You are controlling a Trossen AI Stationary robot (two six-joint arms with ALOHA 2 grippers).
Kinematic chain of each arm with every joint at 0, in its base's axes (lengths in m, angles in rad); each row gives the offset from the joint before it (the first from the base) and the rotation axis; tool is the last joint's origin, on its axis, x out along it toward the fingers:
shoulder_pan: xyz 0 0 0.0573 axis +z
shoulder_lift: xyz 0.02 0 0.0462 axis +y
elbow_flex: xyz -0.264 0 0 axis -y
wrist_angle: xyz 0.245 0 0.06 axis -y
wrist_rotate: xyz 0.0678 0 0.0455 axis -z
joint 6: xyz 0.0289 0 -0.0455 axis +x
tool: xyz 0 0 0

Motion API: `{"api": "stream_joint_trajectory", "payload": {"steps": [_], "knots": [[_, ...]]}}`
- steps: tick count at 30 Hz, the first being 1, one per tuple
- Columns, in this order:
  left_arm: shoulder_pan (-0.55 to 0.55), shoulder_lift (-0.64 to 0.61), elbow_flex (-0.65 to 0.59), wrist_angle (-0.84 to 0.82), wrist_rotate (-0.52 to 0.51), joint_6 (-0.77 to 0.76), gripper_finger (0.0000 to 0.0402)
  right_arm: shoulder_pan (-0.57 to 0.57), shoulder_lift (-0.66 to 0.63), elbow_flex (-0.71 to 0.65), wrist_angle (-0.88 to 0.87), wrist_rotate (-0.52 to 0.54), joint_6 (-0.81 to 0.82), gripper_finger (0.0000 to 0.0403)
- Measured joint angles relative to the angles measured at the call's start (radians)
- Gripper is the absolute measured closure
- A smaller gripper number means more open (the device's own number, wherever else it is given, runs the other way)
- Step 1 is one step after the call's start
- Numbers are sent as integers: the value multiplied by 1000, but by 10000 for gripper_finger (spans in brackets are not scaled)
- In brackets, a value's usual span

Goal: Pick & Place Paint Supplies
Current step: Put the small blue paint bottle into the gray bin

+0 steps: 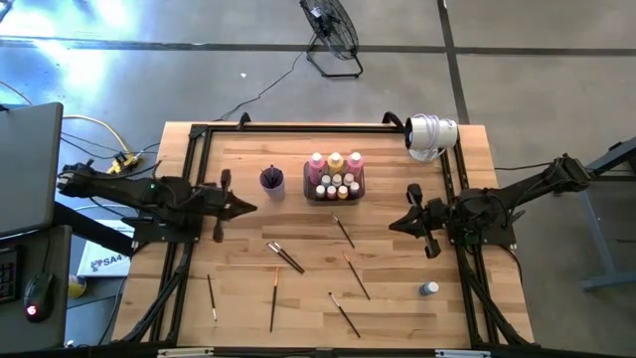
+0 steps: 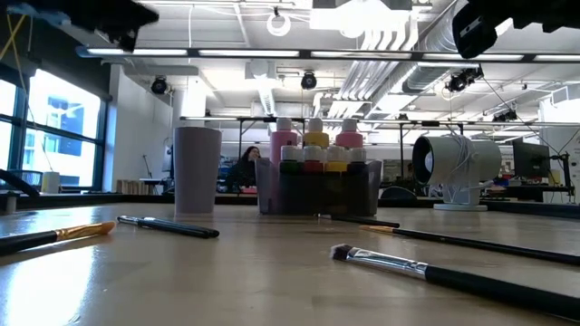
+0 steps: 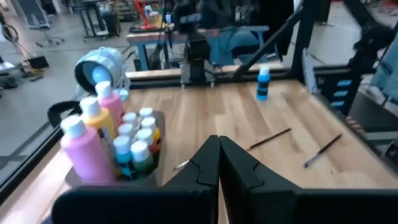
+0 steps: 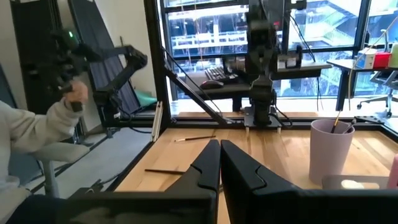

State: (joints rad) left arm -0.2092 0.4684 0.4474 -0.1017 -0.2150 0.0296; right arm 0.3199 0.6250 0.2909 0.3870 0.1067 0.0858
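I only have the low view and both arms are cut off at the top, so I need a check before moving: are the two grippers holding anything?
Observer: No. The left gripper is shut and empty, raised above the table.
Operator: And the right one?
Observer: The right gripper is shut and empty too.
Operator: Any supplies I can't see from here?
Observer: A small white-capped blue bottle stands alone near the right arm's base.
Operator: How many loose brushes?
Observer: About seven paintbrushes lie scattered on the table.

Scattered paintbrushes (image 1: 286, 257) litter the table (image 1: 397, 298) between both arms.
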Motion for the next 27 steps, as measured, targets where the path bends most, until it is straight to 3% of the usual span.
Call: {"api": "stream_joint_trajectory", "payload": {"steps": [3,6,9,13,27], "knots": [[0,-65,-131,106,6,27,401,0,0,0,8,20,0,399],[0,-100,-288,327,63,49,401,0,0,0,7,45,0,399],[0,-133,-368,446,59,83,401,0,0,0,8,48,-1,399],[0,-182,-367,426,14,72,401,0,0,0,8,48,-15,399],[0,-211,-364,352,11,71,401,0,0,0,8,48,-65,399]]}}
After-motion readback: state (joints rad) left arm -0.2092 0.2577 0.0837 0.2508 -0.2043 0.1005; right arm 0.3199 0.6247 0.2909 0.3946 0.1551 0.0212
